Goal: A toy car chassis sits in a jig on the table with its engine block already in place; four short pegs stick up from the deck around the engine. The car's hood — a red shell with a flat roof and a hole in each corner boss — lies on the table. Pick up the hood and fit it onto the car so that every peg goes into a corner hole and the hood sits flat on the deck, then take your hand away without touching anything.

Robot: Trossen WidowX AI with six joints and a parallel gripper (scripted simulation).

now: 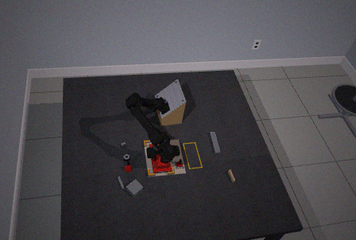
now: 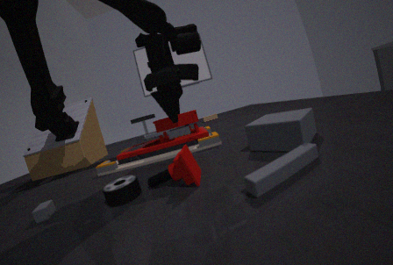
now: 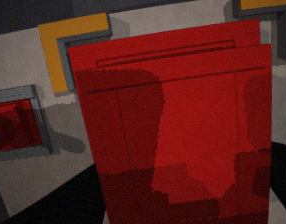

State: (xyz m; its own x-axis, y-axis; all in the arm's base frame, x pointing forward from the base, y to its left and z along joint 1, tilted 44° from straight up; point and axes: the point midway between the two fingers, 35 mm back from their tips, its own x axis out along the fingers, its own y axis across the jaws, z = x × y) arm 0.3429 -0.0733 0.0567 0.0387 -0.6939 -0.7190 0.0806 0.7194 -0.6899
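Gripper (image 2: 172, 112) at frame centre of the exterior view, jaws clamped wide on the red hood (image 2: 176, 122), holding it just above the car (image 2: 163, 141) in the jig (image 2: 159, 154); whether hood touches the deck, cannot tell. Wrist view: hood (image 3: 174, 125) fills the middle, yellow corner bracket (image 3: 69, 42) upper left; top view: yellow outline (image 1: 192, 155) just right of the jig.

From my wrist, the hood (image 3: 184, 125) fills the view and runs off the bottom edge, hiding the pegs, the engine and most of the deck. I cannot tell whether its corner holes meet any peg. From the top, my arm covers the chassis (image 1: 162, 166).
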